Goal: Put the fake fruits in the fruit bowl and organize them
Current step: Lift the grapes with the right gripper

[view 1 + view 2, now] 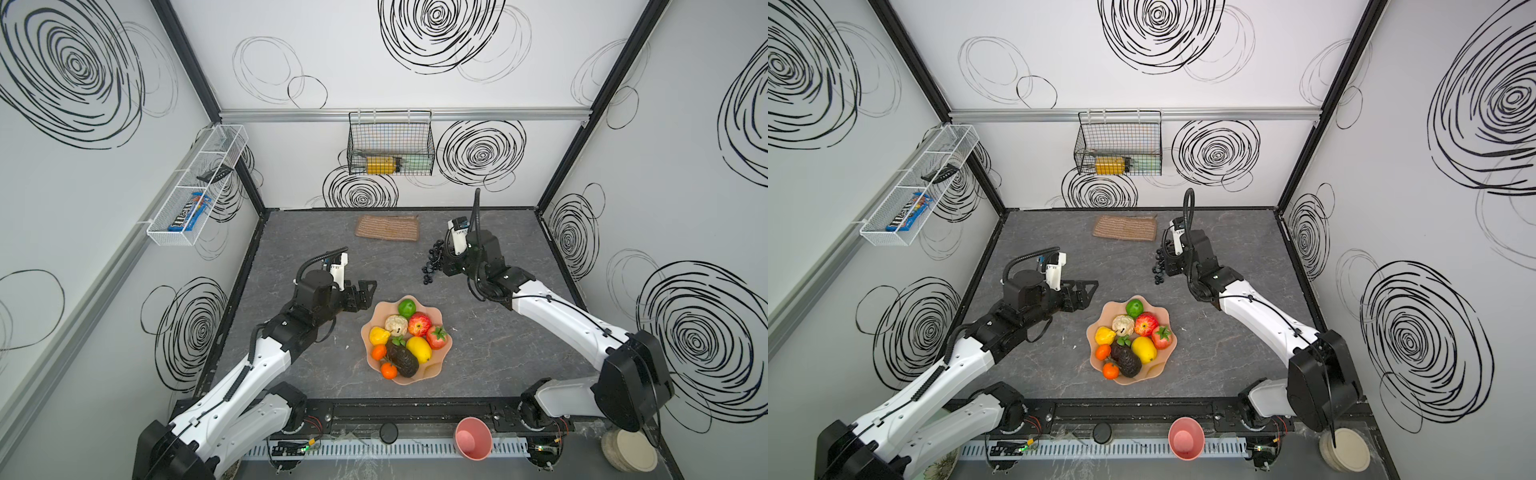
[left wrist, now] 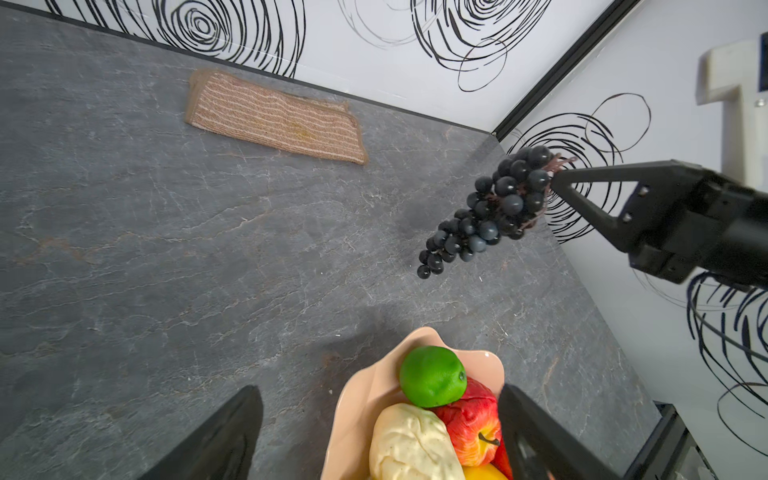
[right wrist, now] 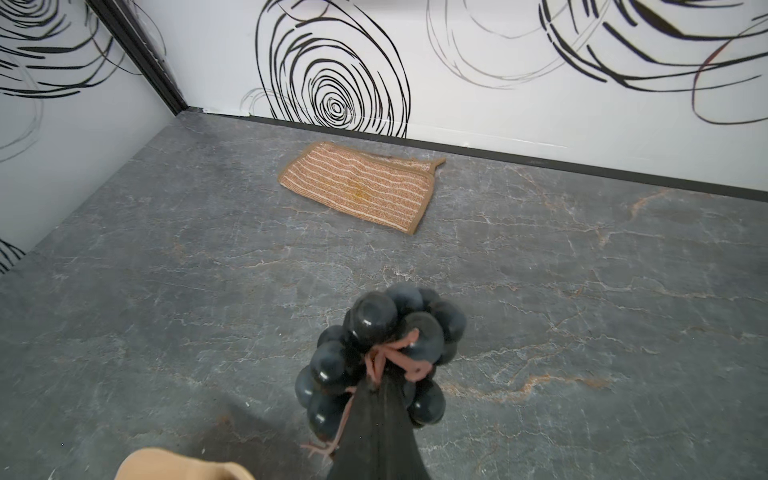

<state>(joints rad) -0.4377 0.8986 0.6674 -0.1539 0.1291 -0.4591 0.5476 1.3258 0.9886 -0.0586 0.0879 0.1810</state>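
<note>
Both top views: the bowl [image 1: 433, 368] sits centre frame, filled with fruits [image 1: 419, 348]. The grapes [image 1: 431, 261] hang above the table [image 1: 498, 332], upper right of the bowl and apart from it. The left gripper [image 1: 367, 294], jaws wide apart and empty, is just left of the bowl's upper rim.

Left wrist: the right gripper [image 2: 555, 181] at right, tips together on the grape stem. The lime [image 2: 432, 376] and apple [image 2: 473, 428] lie in the bowl, lower centre.

Right wrist: grapes at bottom centre, pinched at the stem. The mat [image 3: 359, 185] lies at upper centre.
</note>
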